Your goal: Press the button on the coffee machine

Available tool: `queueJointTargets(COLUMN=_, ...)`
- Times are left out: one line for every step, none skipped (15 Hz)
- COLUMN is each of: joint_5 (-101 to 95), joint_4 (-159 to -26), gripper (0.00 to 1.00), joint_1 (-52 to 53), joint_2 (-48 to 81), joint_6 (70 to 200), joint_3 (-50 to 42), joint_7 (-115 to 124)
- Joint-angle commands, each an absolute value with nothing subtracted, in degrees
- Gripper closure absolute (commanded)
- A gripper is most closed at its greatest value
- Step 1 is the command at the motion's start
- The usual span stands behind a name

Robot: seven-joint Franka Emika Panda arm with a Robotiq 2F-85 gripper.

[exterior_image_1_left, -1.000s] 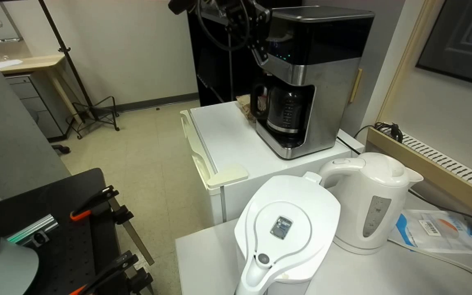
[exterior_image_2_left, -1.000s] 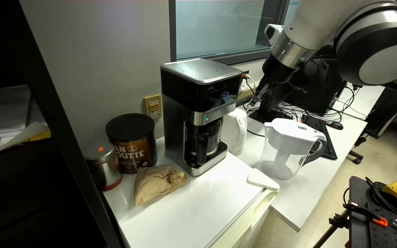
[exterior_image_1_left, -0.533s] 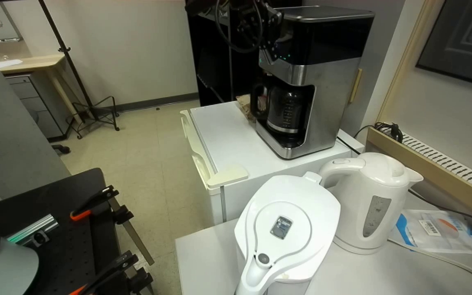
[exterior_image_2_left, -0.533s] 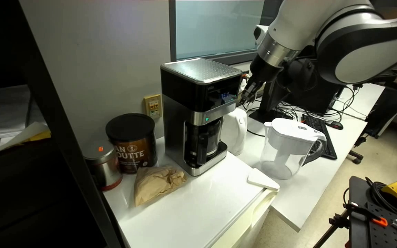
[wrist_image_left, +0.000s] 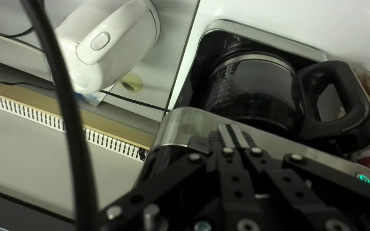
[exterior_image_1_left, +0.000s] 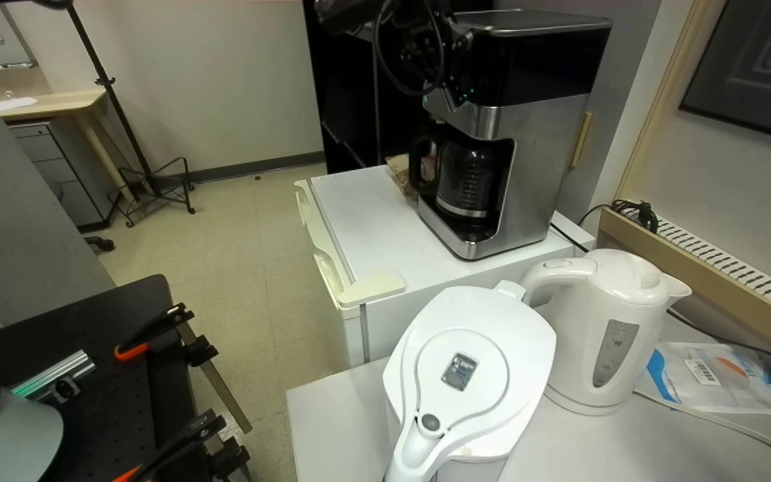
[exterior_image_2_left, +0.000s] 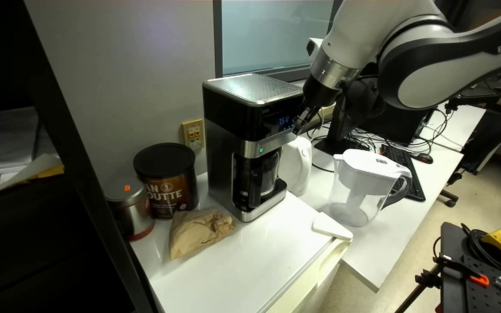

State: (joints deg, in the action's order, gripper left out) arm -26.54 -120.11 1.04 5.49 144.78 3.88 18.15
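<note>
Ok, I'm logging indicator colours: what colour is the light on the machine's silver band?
Green: the light shows best in the wrist view.

1 coffee machine (exterior_image_2_left: 246, 143) — 1 kettle (exterior_image_1_left: 589, 335), 1 jug (exterior_image_1_left: 472, 388), 2 canisters (exterior_image_2_left: 165, 184)

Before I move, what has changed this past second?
In an exterior view, the black two-fingered gripper moved left across the picture, toward the tall boxy black-and-silver coffee machine. Nothing was grasped or released. The machine, white electric kettle and clear plastic jug stayed put.
</note>
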Motion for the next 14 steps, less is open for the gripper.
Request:
queueJointTargets(joint_5=-27.7, joint_4=-117.7, gripper=1.00, joint_1=2.8, joint_2=7.8, joint_6=145.0, joint_3=2.4, joint_7=19.4)
queueJointTargets(joint_5=-27.7, joint_4=-117.7, gripper=1.00, joint_1=3.0, joint_2=7.9, joint_6=145.0, joint_3=2.2, joint_7=19.4)
queueJointTargets(joint_5=-27.7, joint_4=-117.7, gripper=1.00, joint_1=3.2, joint_2=8.0, joint_6=145.0, joint_3=2.1, joint_7=19.4)
queueJointTargets(joint_5=-27.8, joint_4=-117.8, gripper=1.00, joint_1=3.3, joint_2=7.9, joint_6=145.1, joint_3=2.0, joint_7=19.4)
queueJointTargets(joint_5=-27.6, joint_4=-117.8, gripper=1.00, joint_1=3.4, joint_2=7.9, joint_6=145.1, joint_3=1.9, joint_7=19.3)
queueJointTargets(joint_5=-27.8, joint_4=-118.0, gripper=1.00, joint_1=3.5, joint_2=7.8, joint_6=145.3, joint_3=1.8, joint_7=19.3)
queueJointTargets(joint_5=-28.0, joint_4=-118.3, gripper=1.00, joint_1=3.6, joint_2=7.6, joint_6=145.3, joint_3=1.7, joint_7=19.3)
queueJointTargets(joint_5=-27.8, joint_4=-118.7, gripper=1.00, joint_1=3.7, joint_2=7.2, joint_6=145.1, joint_3=1.6, joint_7=19.0)
queueJointTargets(joint_5=-28.2, joint_4=-119.7, gripper=1.00, joint_1=3.8, joint_2=6.4, joint_6=145.3, joint_3=1.6, joint_7=18.7)
queueJointTargets(joint_5=-28.6, joint_4=-120.3, gripper=1.00, joint_1=3.9, joint_2=5.8, joint_6=145.1, joint_3=1.6, joint_7=18.8)
queueJointTargets(joint_5=-29.3, joint_4=-121.3, gripper=1.00, joint_1=4.0, joint_2=5.0, joint_6=145.4, joint_3=1.7, joint_7=18.7)
queueJointTargets(joint_5=-30.4, joint_4=-122.2, gripper=1.00, joint_1=4.1, joint_2=4.3, joint_6=145.7, joint_3=1.6, joint_7=18.8)
queueJointTargets(joint_5=-31.1, joint_4=-122.9, gripper=1.00, joint_1=4.2, joint_2=3.6, joint_6=145.5, joint_3=1.8, joint_7=18.6)
queueJointTargets(joint_5=-32.1, joint_4=-124.0, gripper=1.00, joint_1=4.4, joint_2=2.7, joint_6=145.2, joint_3=1.9, joint_7=18.4)
